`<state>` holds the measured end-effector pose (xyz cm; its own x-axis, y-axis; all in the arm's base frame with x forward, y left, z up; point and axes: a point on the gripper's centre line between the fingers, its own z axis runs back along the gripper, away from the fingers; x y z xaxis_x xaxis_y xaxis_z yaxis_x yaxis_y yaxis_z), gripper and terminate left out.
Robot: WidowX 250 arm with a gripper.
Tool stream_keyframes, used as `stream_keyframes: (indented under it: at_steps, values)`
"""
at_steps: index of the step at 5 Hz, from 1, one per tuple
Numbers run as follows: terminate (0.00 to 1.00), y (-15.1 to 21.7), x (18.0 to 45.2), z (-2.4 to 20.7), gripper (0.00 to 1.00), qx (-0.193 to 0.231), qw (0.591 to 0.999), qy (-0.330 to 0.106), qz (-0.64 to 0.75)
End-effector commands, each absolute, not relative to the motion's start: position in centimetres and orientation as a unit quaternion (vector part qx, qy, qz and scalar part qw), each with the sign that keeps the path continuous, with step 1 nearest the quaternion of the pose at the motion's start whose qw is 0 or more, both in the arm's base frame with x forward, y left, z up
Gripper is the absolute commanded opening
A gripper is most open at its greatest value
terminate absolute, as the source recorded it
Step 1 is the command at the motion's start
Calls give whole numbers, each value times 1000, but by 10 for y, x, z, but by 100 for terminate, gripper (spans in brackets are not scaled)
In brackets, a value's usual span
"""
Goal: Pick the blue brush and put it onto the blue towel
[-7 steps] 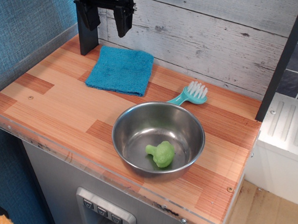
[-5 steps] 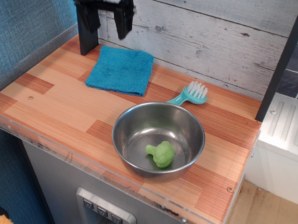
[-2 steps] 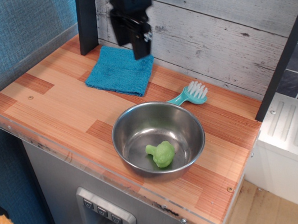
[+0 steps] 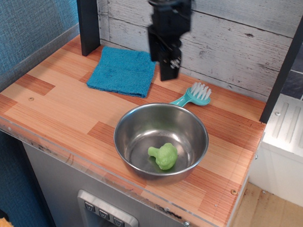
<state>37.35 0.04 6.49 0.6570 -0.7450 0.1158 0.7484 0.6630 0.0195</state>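
The blue brush (image 4: 194, 94) lies on the wooden counter behind the steel bowl, with its white bristles up and its handle pointing left-front. The blue towel (image 4: 123, 70) lies flat at the back left of the counter. My gripper (image 4: 164, 66) hangs in the air between the towel's right edge and the brush. It is above and a little left of the brush's handle. Its two black fingers are apart and hold nothing.
A steel bowl (image 4: 136, 129) with a green toy vegetable (image 4: 163, 156) inside stands at the front middle. A dark post (image 4: 89, 19) rises at the back left and another (image 4: 289, 59) at the right. A plank wall closes the back, and the counter edge runs along the front.
My gripper has moved right from above the towel's far left corner to a spot near the brush, and has come lower. The brush, towel and bowl have not moved.
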Motion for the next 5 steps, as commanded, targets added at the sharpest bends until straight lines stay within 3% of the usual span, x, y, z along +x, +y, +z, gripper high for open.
stream_keyframes:
  at_steps: [1,2,5]
  values:
    - [0,-39,369,52,100,-12,903,-57,-426]
    - [0,-41,366,38,100,-12,914,-49,-403]
    - [0,-32,392,30,100,17,925,-41,-376]
